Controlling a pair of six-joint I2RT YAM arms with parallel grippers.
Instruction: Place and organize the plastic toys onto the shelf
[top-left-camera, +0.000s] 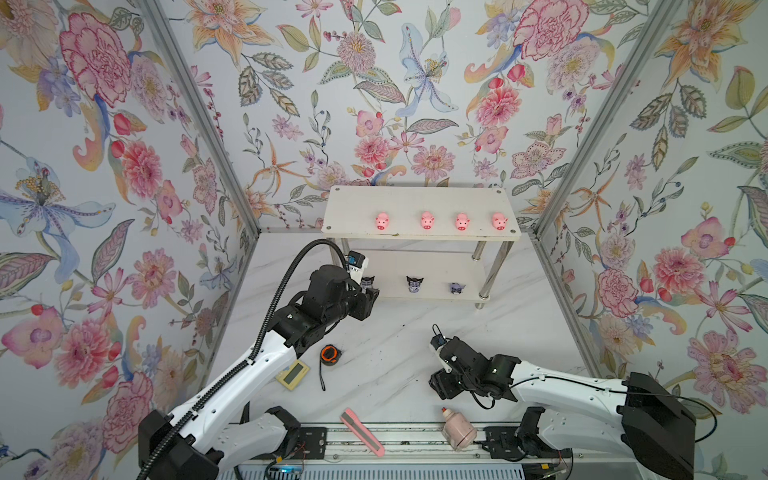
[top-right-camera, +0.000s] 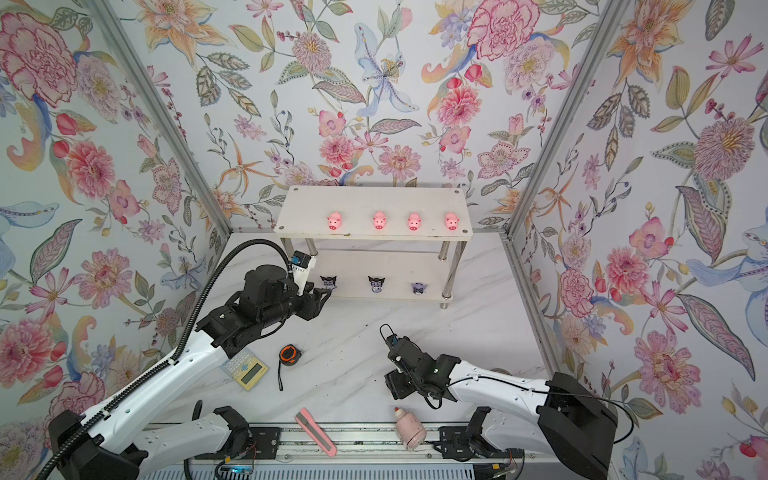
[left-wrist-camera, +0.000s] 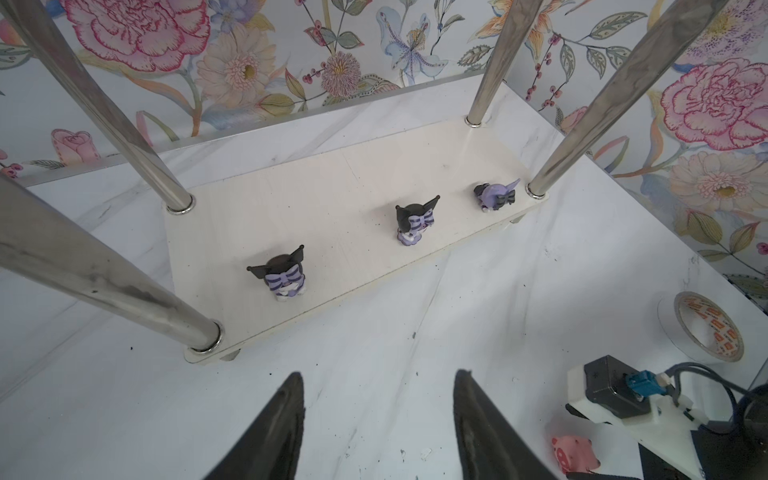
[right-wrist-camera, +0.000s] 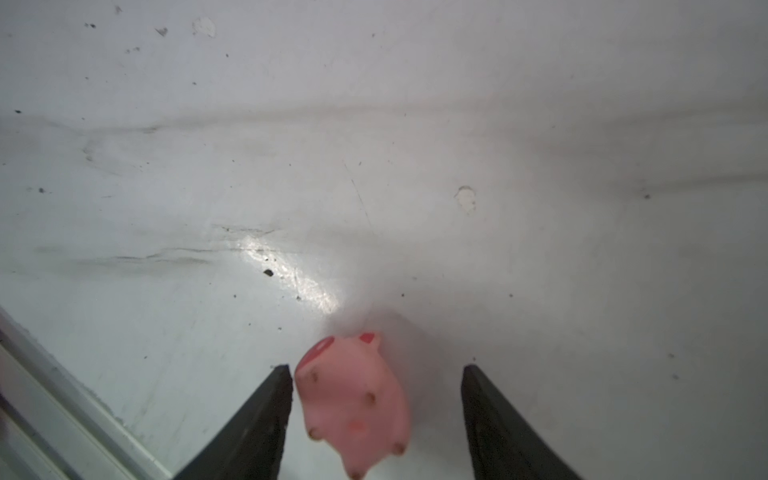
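The white two-tier shelf (top-left-camera: 419, 195) stands at the back centre in both top views. Several pink pigs (top-left-camera: 427, 220) sit in a row on its top board. On the lower board (left-wrist-camera: 332, 199) stand three purple figurines (left-wrist-camera: 284, 276), spaced apart. My left gripper (left-wrist-camera: 380, 374) is open and empty, raised in front of that board's left end (top-left-camera: 372, 297). One more pig (right-wrist-camera: 353, 399) lies on its back on the table. My right gripper (right-wrist-camera: 375, 368) is open around it: one finger (right-wrist-camera: 266, 415) is close beside it and the opposite finger stands well apart.
On the table near the left arm lie a tape measure (top-left-camera: 330, 353) and a calculator (top-left-camera: 293, 374). A pink box cutter (top-left-camera: 362, 432) and a pale pink bottle (top-left-camera: 457, 430) rest at the front edge. A tape roll (left-wrist-camera: 706, 326) sits beside the right arm.
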